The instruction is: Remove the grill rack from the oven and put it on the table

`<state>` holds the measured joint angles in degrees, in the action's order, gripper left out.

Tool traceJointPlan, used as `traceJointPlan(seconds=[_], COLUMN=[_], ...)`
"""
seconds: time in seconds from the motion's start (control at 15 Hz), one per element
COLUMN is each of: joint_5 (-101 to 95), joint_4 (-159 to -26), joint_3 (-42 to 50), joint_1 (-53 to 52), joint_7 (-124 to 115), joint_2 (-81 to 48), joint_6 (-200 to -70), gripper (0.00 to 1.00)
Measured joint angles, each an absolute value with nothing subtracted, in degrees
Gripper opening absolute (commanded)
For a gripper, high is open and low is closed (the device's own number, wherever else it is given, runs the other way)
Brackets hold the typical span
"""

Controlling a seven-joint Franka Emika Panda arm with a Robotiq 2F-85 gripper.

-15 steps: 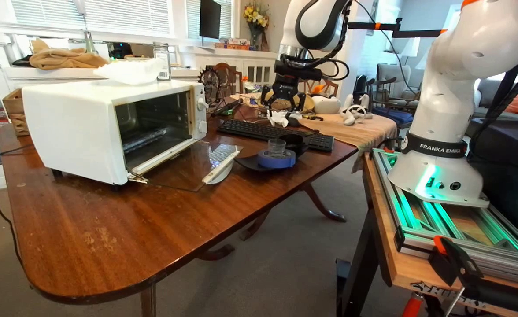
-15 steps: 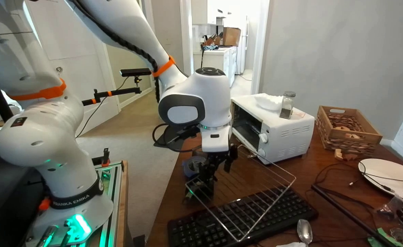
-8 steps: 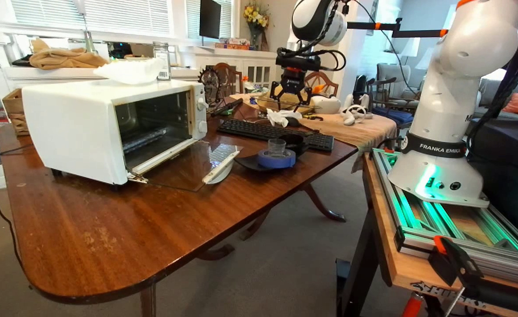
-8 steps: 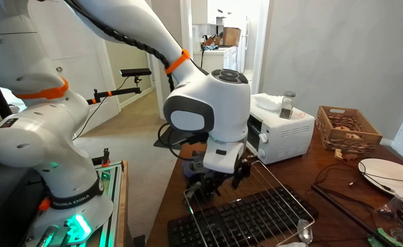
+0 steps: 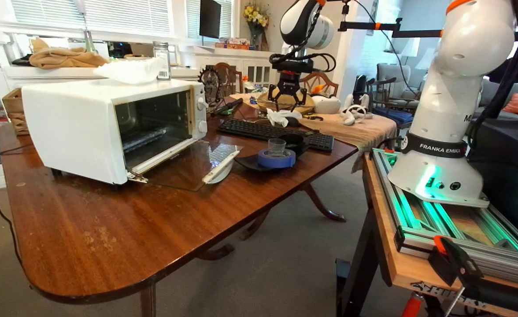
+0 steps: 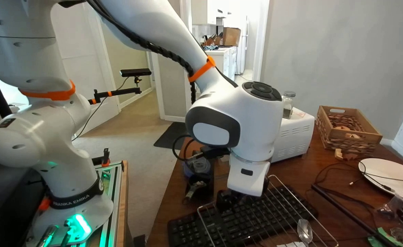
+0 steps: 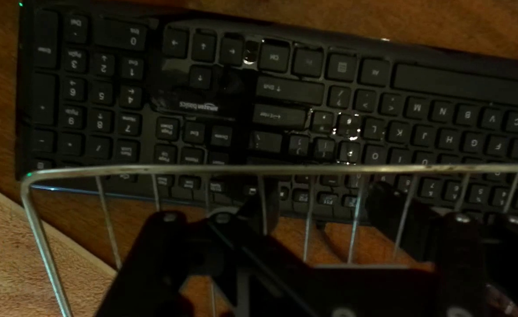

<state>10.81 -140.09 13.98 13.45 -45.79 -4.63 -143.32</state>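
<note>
Bright room: white window blinds [image 5: 127, 17] behind, grey carpet [image 5: 303, 262] below, and a polished reddish-brown table [image 5: 149, 229], scuffed pale near its rounded corner. In an exterior view, a doorway [image 6: 261, 44] shows a white cabinet [image 6: 228, 60] beyond. On the table sits the white oven [image 5: 72, 127], glass door [image 5: 188, 169] lowered. Over the black keyboard [image 7: 281, 114], my gripper [image 7: 323, 196] holds the grill rack [image 7: 223, 170]; I see its fingers [image 7: 386, 209] partway apart, grasping the rack among its wires.

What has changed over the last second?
The gripper moved away from the oven and farther over the keyboard, the rack travelling with it. Nothing was visibly taken hold of or let go. The oven, keyboard and tape stayed put.
</note>
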Motion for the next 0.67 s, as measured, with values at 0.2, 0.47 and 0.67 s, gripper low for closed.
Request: traceJointPlan(seconds=[0.2, 0.47, 0.67], joint_5=[15.7, 23.5, 27.5], joint_4=[-136.6, -133.4, -132.6], joint_3=[13.4, 13.1, 13.4], joint_1=[13.4, 14.1, 16.3], joint_7=[-40.4, -32.4, -27.4], joint_2=[-9.7, -15.3, -16.9], joint_6=[-143.3, -143.3, -143.3], gripper=[0.33, 0.33, 0.33])
